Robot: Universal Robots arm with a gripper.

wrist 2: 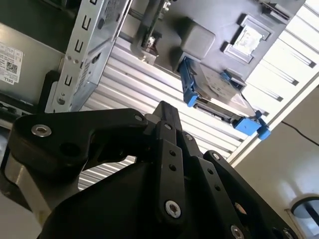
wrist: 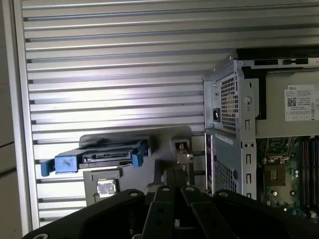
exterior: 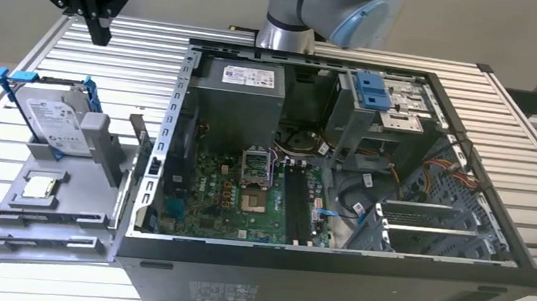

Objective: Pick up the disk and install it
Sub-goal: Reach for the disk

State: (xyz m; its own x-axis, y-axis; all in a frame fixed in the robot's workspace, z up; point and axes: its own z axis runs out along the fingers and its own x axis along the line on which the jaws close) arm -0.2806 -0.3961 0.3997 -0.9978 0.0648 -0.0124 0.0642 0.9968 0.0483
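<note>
Claw (exterior: 99, 32) closed, empty, apart from disk (exterior: 52, 121)

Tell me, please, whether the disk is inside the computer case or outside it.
Outside: the disk stands propped on the grey tray, beside the open case.

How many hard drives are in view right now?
1. The disk stands on edge in the grey tray beside the open computer case, on the exterior view's left. More may be hidden inside the case's drive cage.
</note>
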